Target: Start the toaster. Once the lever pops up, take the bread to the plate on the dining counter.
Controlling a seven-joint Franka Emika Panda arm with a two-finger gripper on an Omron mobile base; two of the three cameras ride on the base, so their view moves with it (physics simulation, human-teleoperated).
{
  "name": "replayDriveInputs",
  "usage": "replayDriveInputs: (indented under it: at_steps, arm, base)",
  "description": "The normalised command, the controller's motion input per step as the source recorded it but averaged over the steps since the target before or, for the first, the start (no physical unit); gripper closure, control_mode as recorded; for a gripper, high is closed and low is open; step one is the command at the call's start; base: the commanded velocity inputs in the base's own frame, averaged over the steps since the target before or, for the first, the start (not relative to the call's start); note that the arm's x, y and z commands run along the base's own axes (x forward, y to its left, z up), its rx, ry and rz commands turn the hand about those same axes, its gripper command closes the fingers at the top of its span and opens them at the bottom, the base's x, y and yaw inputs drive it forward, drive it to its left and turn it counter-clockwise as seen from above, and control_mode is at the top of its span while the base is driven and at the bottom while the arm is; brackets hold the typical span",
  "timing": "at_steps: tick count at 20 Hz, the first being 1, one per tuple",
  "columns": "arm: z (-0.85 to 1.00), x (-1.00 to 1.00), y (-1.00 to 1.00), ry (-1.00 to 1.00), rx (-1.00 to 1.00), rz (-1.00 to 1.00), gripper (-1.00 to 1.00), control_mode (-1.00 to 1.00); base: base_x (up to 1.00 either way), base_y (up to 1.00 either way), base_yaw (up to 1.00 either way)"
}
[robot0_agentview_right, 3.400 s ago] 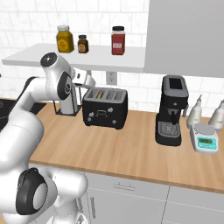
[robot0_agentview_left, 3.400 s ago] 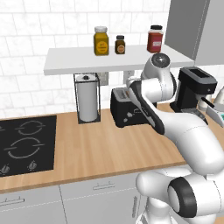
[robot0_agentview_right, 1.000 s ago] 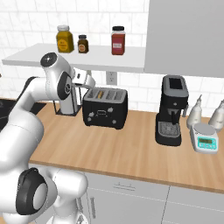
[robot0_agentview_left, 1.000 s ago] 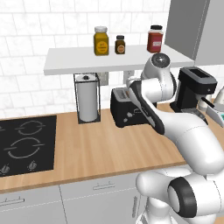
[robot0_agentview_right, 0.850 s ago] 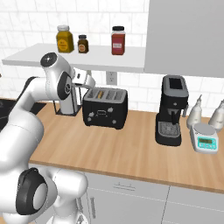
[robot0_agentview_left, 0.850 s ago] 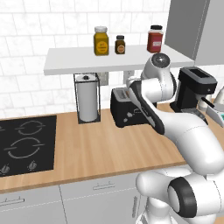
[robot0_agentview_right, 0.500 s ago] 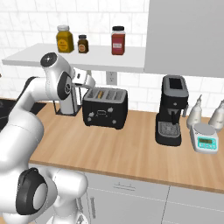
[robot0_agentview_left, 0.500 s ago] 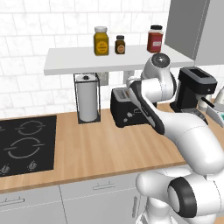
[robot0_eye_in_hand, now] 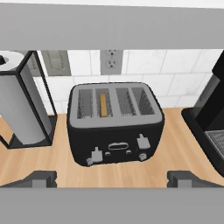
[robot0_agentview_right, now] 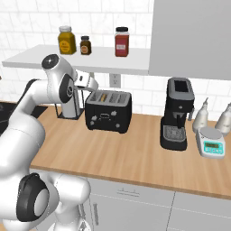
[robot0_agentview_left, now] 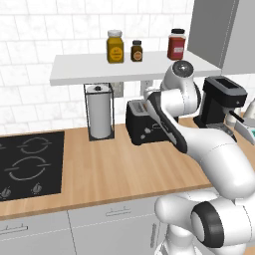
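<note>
The bread (robot0_eye_in_hand: 103, 104) sits edge-up in the toaster (robot0_eye_in_hand: 115, 124) on the wooden surface (robot0_eye_in_hand: 175, 153), and toasting looks started; fingers (robot0_eye_in_hand: 40, 179) spread wide, empty, hovering before it; waiting for the lever to pop up and carrying remain.

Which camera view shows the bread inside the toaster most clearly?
The hand view: it looks down into the toaster, where the bread stands in one slot. The right base view shows a tan sliver; in the left base view the arm hides it.
</note>
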Motion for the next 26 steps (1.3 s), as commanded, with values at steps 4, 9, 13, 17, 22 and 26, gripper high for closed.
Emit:
replayDriveInputs:
  at_steps: [4, 9, 13, 17, 22, 26]
  arm:
    - [0.00, 0.00, 0.00, 0.00, 0.00, 0.00, -1.00, -1.00]
    - [0.00, 0.00, 0.00, 0.00, 0.00, 0.00, -1.00, -1.00]
    - [0.00, 0.00, 0.00, 0.00, 0.00, 0.00, -1.00, -1.00]
    - [0.00, 0.00, 0.00, 0.00, 0.00, 0.00, -1.00, -1.00]
    - [0.00, 0.00, 0.00, 0.00, 0.00, 0.00, -1.00, -1.00]
    - [0.00, 0.00, 0.00, 0.00, 0.00, 0.00, -1.00, -1.00]
  base:
    - [0.00, 0.00, 0.00]
    - [0.00, 0.00, 0.00]
    - [0.00, 0.00, 0.00]
    - [0.00, 0.00, 0.00]
    - [0.00, 0.00, 0.00]
    - [0.00, 0.00, 0.00]
